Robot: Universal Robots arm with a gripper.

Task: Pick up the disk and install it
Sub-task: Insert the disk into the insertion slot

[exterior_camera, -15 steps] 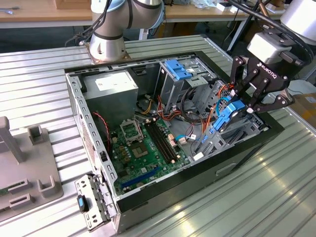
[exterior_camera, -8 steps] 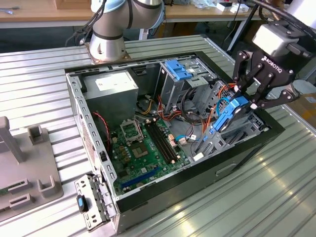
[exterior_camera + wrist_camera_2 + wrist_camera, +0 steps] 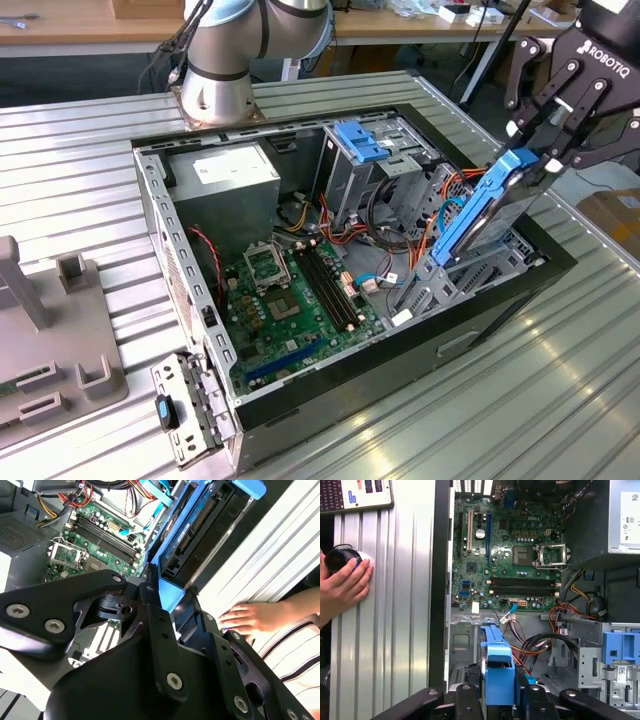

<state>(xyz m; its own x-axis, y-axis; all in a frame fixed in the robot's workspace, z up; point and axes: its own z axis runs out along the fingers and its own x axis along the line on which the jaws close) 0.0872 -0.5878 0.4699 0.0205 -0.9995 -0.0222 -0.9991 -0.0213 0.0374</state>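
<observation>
Claw (image 3: 545, 148) clamped on upper end of the disk (image 3: 488, 205). Disk steeply tilted, lower end meeting the grey drive bay (image 3: 440, 288) inside the open computer case (image 3: 470, 330). Person's hand (image 3: 342, 587) rests on worktop (image 3: 560, 400) just beside the case.

Overall level: bright, even indoor light in all three views; colours read natural.
Source direction: from above and diffuse, since the shadows are soft and short.
Glare, exterior view: pale streaks run along the ribs of the metal table (image 3: 560, 390) on the exterior view's right, with a broad highlight on the arm base (image 3: 215, 95).
Glare, second wrist view: the table ribs are washed almost to white.
Shadow: the computer case (image 3: 470, 325) is darker under its walls; the motherboard (image 3: 505, 565) is evenly lit.
Contrast: the black gripper (image 3: 172, 592) shows little surface detail against the bright background; the disk (image 3: 485, 205) reads vivid blue.
Distortion: the table ribs run straight in the first wrist view.
</observation>
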